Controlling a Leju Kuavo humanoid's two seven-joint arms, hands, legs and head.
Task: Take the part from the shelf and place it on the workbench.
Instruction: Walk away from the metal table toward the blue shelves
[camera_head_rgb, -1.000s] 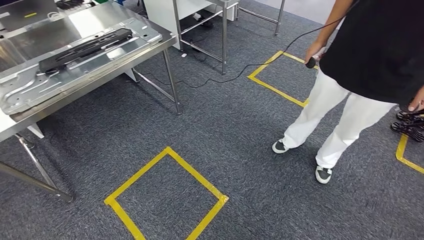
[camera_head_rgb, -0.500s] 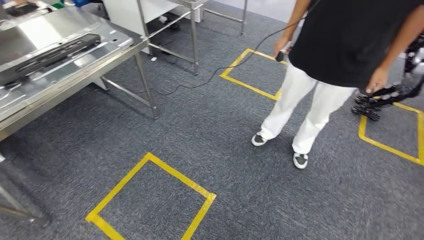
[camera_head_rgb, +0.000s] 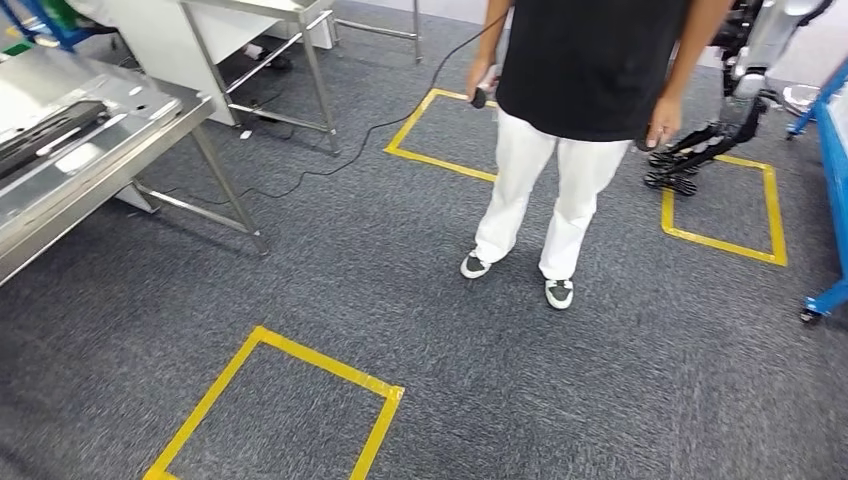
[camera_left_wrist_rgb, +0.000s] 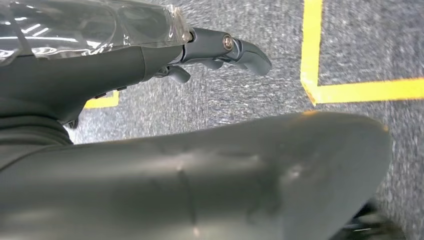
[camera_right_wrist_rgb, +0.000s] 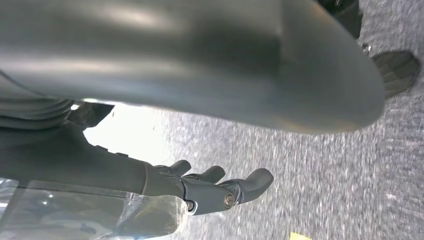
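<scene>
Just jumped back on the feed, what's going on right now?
Nothing is being handled at the moment. Both robot hands hang over the grey carpet with nothing in them: the left robot hand and the right robot hand have their fingers loosely extended. A person stands in front on the carpet, holding a small corded device. The metal workbench sits at the left with a dark part on it. Yellow tape squares mark the floor.

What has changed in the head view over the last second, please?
The whole picture has shifted: the camera turned right, so the workbench slid toward the left edge and a blue frame came into view. Both hands, left and right, hold nothing.
</scene>
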